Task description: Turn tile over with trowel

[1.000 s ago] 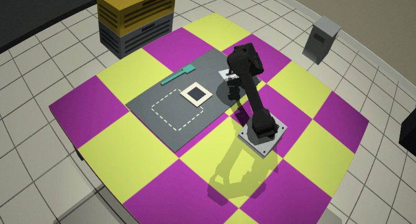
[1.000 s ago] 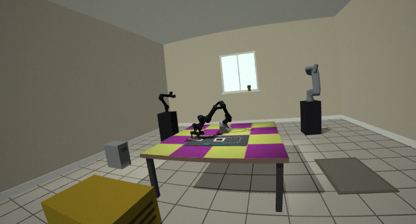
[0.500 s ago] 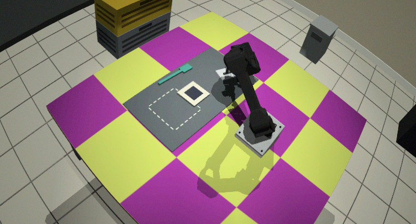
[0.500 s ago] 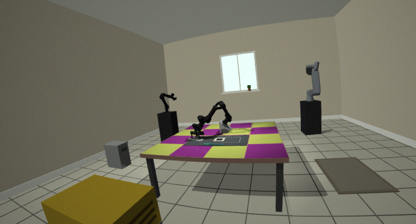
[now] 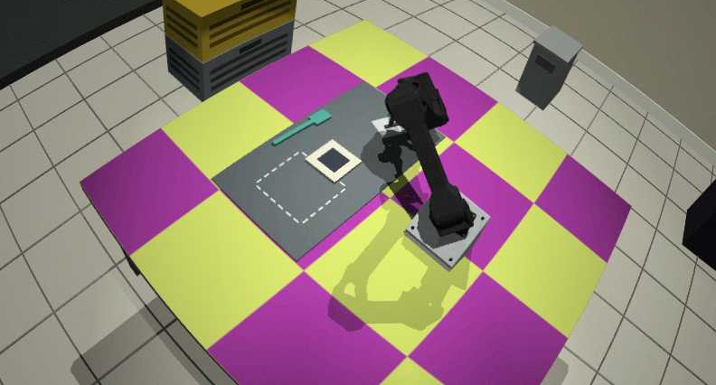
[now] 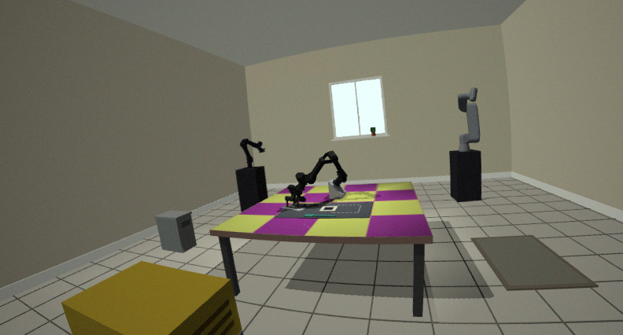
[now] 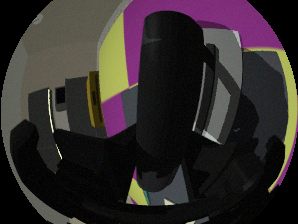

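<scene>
The small trowel, with a pale grey blade [image 5: 381, 124] [image 7: 227, 45] and a thick black handle [image 7: 170, 85], is at the far right end of the dark grey mat [image 5: 295, 242]. My gripper [image 5: 391, 129] [image 6: 294, 199] [image 7: 158, 127] is low over the mat and shut on the trowel's handle. The arm hides part of the trowel in the top view. The tile [image 5: 333, 160] [image 6: 328, 208], cream with a dark square facing up, lies flat on the mat. It overlaps the upper-right corner of the dashed outline [image 5: 301, 222] and is mostly outside it.
A teal paddle-shaped tool [image 5: 293, 132] [image 6: 320, 215] lies along the mat's far edge, beyond the tile. The arm's base plate [image 5: 448, 259] is on the checkered table [image 5: 310, 332]. Stacked crates [image 5: 230, 42] and a grey bin [image 5: 546, 71] stand off the table.
</scene>
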{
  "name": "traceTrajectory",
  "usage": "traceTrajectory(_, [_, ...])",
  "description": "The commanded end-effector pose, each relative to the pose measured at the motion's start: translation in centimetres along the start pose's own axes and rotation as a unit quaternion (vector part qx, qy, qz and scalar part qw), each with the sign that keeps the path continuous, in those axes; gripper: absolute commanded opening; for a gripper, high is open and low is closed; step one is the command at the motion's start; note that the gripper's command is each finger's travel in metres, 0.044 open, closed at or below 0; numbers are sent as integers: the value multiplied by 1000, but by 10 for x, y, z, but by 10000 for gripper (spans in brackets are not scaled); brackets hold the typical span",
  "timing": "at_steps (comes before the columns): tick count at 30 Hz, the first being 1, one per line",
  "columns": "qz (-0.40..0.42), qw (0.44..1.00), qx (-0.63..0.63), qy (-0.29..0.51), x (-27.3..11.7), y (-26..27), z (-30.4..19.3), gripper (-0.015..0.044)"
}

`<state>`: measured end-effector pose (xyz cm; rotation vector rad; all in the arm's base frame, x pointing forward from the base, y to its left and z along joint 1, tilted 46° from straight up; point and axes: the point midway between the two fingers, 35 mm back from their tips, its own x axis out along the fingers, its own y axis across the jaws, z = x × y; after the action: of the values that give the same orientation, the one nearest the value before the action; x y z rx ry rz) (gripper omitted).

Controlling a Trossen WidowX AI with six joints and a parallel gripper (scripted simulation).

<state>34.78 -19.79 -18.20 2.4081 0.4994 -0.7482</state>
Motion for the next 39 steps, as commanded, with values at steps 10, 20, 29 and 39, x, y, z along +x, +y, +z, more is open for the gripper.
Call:
traceTrajectory(10, [2,1000,-3,0,-39,46,0,0])
traceTrajectory(20, [7,994,-88,56,-34,42,-66,0])
traceTrajectory(29, [10,982,-157,108,-36,30,-121,0])
traceTrajectory(39, [10,982,-157,108,-35,30,-121,0])
